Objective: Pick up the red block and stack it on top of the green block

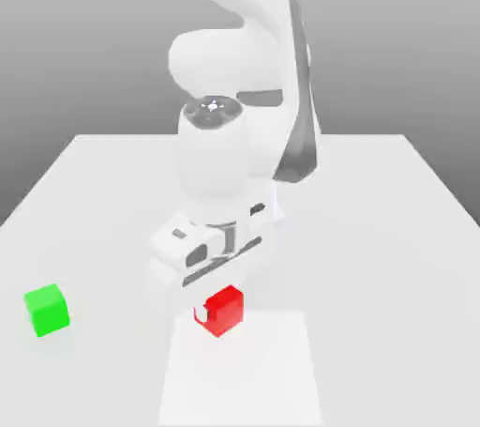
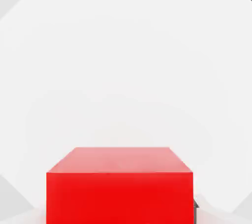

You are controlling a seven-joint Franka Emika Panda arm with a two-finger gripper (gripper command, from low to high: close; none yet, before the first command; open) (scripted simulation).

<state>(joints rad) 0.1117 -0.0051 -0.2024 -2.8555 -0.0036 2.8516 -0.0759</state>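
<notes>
A: Which way must the arm carry its load?

B: Toward the exterior view's left. The table (image 1: 394,228) bears one green block (image 1: 47,310) near its left edge, well apart from the gripper (image 1: 214,308).

A: And the gripper?

B: Clamped shut on the one red block (image 1: 223,311), low at the table's near middle. Both are cubes, so no long axis matters.
</notes>
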